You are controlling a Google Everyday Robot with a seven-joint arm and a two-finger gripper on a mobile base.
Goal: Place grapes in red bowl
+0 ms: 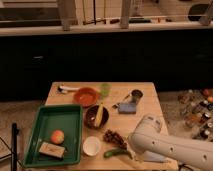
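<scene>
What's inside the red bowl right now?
The red bowl looks empty, with nothing covering it. The grapes lie on the table near the green pepper. The end effector is partly in view at the end of the white arm, at the table's near right corner.

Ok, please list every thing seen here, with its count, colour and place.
table: 1, light wood, centre
tray: 1, green, front left
round fruit: 1, orange, in tray
block: 1, tan, in tray
red bowl: 1, orange-red, back
green cup: 1, right of red bowl
dark bowl: 1, brown, centre, holds something yellow
grapes: 1 bunch, dark purple, front centre
white cup: 1, left of grapes
pepper: 1, green, front edge
blue thing: 1, right of dark bowl
dark cup: 1, back right
arm: 1, white, front right
claw: partly in view
</scene>
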